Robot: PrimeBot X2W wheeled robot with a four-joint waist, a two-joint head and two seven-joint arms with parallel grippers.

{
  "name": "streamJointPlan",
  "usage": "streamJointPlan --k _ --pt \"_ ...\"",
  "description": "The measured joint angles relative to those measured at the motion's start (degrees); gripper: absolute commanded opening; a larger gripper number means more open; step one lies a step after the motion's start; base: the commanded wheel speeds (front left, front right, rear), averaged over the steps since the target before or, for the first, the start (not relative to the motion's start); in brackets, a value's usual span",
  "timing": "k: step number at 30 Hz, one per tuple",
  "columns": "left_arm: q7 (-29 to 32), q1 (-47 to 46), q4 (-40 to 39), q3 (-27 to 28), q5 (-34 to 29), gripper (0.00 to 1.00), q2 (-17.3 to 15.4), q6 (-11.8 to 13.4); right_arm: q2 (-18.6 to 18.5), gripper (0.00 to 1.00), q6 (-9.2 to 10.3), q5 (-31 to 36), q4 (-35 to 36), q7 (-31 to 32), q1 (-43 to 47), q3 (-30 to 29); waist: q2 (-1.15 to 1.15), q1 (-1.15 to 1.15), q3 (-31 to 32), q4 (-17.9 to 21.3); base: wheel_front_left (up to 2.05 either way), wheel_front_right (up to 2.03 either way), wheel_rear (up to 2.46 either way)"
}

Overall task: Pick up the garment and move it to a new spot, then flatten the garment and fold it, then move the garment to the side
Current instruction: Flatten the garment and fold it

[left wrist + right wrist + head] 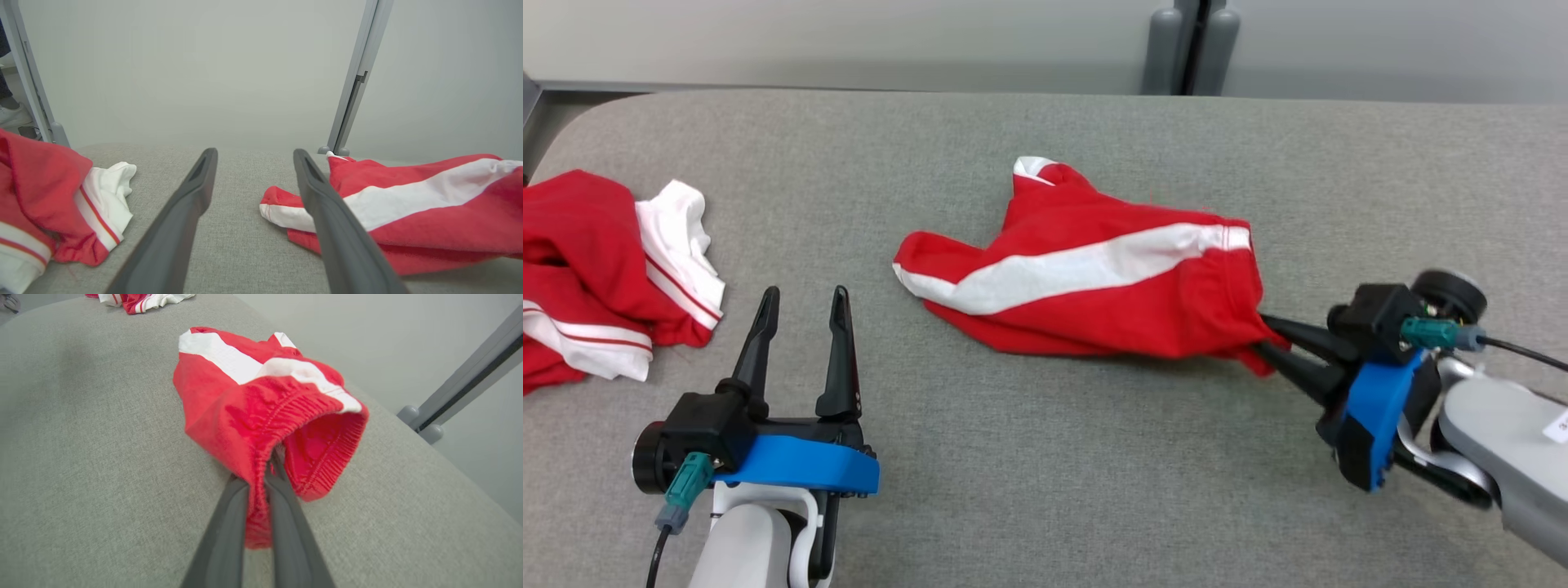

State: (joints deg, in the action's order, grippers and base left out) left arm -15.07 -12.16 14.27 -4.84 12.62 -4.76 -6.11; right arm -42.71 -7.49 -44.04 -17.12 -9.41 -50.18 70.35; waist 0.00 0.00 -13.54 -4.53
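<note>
Over on the left, a heap of red and white clothes [605, 269] lies on the grey table [1013, 474]. Next to it, the left gripper [805, 294] hangs with its fingers wide apart. The red shorts [1094, 278] lie in the middle, and the right gripper [1267, 336] pinches their stretchy edge tight.

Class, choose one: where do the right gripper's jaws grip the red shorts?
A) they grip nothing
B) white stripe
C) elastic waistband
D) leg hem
C: the jaws of the right gripper are shut on the gathered elastic waistband of the red shorts, beside its opening.
</note>
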Motion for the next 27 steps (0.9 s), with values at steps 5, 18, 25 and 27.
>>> streamJointPlan --k 5,18,25,27 --pt "0.0 0.4 0.4 0.2 0.0 1.00 0.0 0.0 -3.8 1.00 0.00 -3.7 0.8 1.1 3.7 -1.3 0.00 0.00 1.5 1.0 0.00 0.00 0.00" --pt "0.0 2.8 0.3 0.5 0.0 1.00 -0.4 0.1 0.8 1.00 0.00 -18.2 -2.4 1.8 17.9 -22.9 0.00 0.00 4.7 1.6 0.00 0.00 0.00" --pt "0.0 2.9 0.1 0.1 0.0 1.00 -0.6 0.1 9.6 1.00 0.01 -16.5 -7.3 12.4 16.6 -28.0 0.00 0.00 4.4 0.8 0.00 0.00 0.00" --pt "0.0 2.8 0.1 -0.1 0.0 1.00 -0.6 0.1 12.6 1.00 0.01 -15.3 -9.7 14.1 15.1 -29.6 0.00 0.00 4.1 0.4 0.00 0.00 0.00"
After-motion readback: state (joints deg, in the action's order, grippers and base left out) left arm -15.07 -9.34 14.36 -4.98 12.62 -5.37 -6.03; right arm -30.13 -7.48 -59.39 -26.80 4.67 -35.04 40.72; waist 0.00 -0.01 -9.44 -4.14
